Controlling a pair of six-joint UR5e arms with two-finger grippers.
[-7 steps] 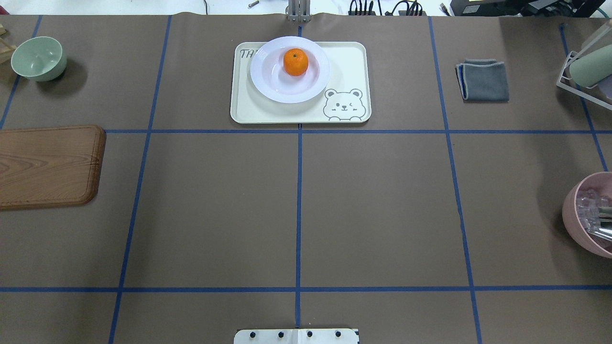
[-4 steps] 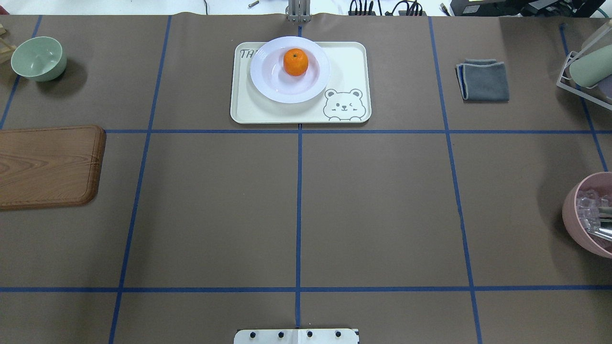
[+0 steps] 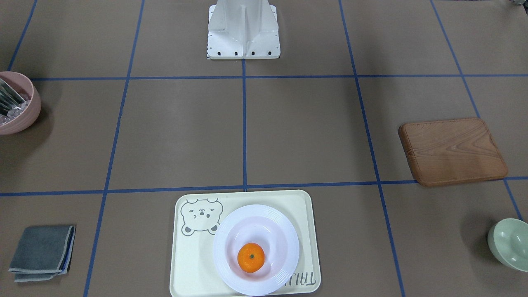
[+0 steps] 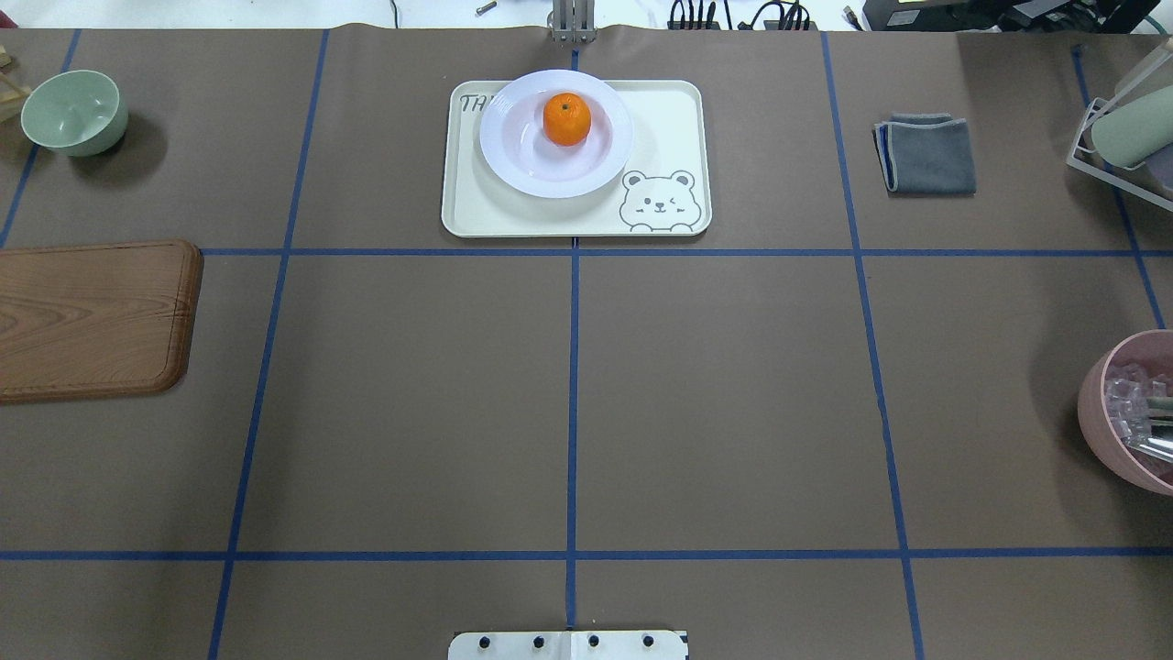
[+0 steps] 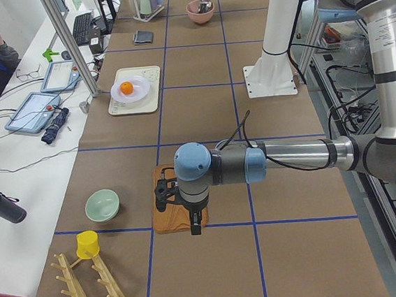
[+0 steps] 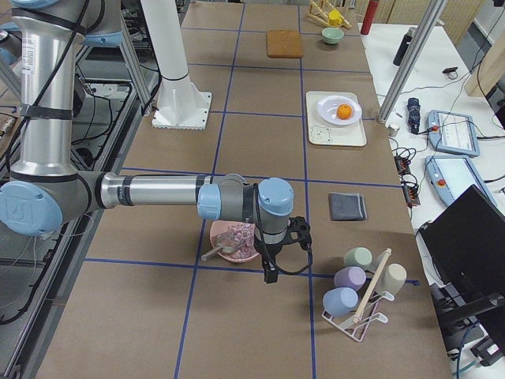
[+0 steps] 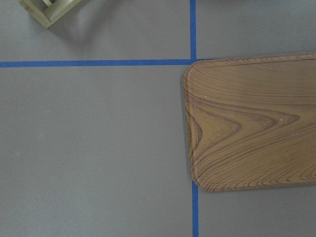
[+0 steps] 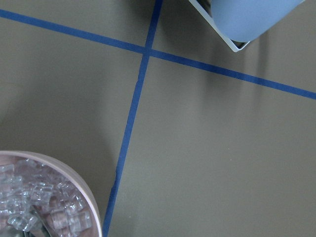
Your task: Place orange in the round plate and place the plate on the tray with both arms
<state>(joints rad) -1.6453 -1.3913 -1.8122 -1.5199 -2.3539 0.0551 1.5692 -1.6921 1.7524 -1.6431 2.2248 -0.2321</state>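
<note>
Jaws: cannot tell on left gripper, right gripper (side views only); orange in round plate

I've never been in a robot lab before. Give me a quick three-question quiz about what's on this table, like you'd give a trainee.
1. True or false: the orange lies in the plate.
2. Where is the plate? A. on the tray B. beside the tray C. under the tray
3. How many bowls show in the overhead view?

Key
1. True.
2. A.
3. Two: a green bowl on the left and a pink bowl on the right.
</note>
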